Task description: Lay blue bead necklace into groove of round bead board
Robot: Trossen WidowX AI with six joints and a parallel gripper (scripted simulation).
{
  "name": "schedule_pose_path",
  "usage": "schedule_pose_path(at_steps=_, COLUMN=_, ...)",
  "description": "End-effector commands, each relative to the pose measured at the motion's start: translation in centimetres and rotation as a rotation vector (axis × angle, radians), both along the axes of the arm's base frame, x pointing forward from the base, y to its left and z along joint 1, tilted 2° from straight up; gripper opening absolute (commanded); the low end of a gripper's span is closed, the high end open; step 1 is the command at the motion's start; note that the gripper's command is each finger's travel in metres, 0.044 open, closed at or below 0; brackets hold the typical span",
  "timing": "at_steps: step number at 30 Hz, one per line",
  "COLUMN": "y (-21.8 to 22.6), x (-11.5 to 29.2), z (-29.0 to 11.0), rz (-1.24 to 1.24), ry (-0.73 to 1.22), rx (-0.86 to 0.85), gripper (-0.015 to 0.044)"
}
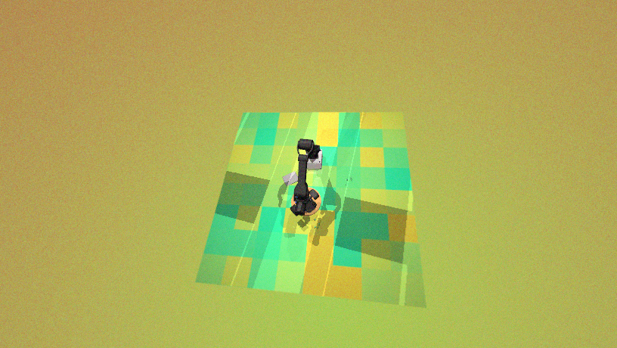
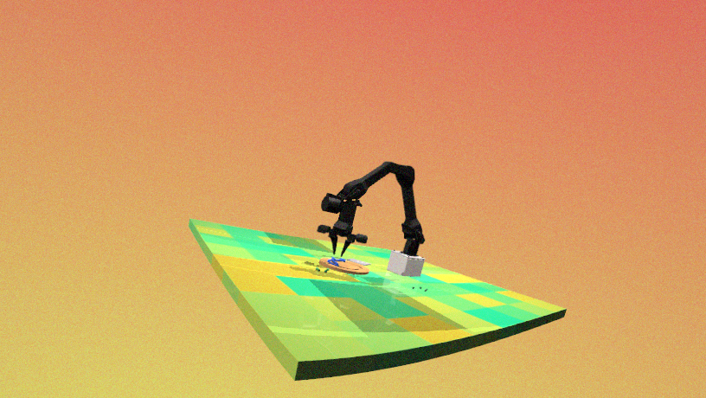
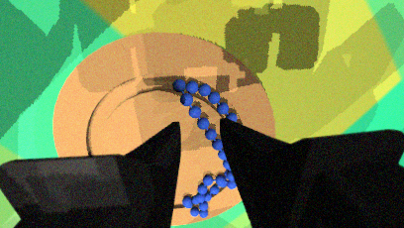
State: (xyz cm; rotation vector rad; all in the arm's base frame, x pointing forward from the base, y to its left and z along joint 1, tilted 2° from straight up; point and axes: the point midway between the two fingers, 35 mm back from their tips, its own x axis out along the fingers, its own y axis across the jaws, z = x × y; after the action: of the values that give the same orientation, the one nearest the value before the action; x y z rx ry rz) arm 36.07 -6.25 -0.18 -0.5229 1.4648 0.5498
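Round bead board (image 3: 74,124): flat tan disc, curved groove. Gripper (image 3: 200,131): poised above the board, fingers drawn narrow, holding nothing. Blue bead necklace (image 3: 210,134): doubled strand of small glossy spheres lying across the board's right half, its upper right run along the groove, its lower end bunched at the rim. Judged light, limp and prone to rolling; best pinched mid-strand, where the two runs lie close together

Green-yellow checkered table (image 2: 346,321): round bead board (image 2: 351,267), white base block (image 2: 405,263), grey flat piece (image 1: 289,177).
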Motion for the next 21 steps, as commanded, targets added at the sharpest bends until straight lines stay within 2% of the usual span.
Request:
schedule_pose_path(at_steps=1, y=0.0, x=0.0, z=0.0, rz=0.000, ry=0.000, rx=0.000, gripper=0.0120)
schedule_pose_path(at_steps=21, y=0.1, x=-0.1, z=-2.8, rz=-0.007, ry=0.007, rx=0.002, gripper=0.0120)
